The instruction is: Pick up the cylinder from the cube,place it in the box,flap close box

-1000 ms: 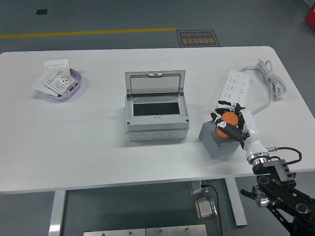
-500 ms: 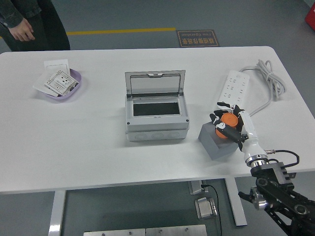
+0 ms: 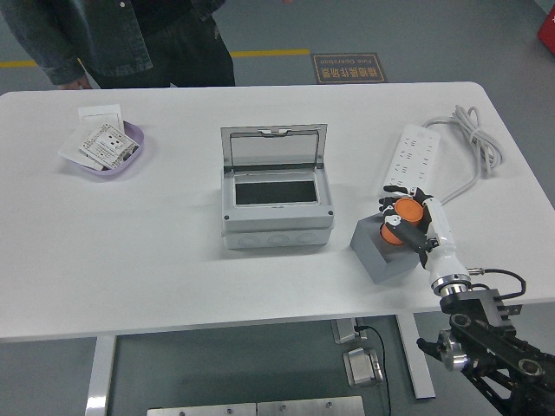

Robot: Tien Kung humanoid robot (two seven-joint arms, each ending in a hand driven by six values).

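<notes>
An orange cylinder (image 3: 404,212) is held in my right hand (image 3: 401,214), whose fingers curl around it just above the grey cube (image 3: 379,249) at the table's right front. I cannot tell whether the cylinder still touches the cube. The grey box (image 3: 275,203) stands at the table's middle with its clear flap lid (image 3: 273,148) upright and open; its inside is dark and looks empty. My left arm does not show.
A white power strip (image 3: 412,153) with a coiled cable (image 3: 475,139) lies behind my right hand. A purple dish (image 3: 113,151) with cards sits at the far left. A person in a dark jacket (image 3: 130,39) stands at the far left edge.
My right hand with the cylinder has barely moved over the cube. The person has stepped in along the far edge from the left.
</notes>
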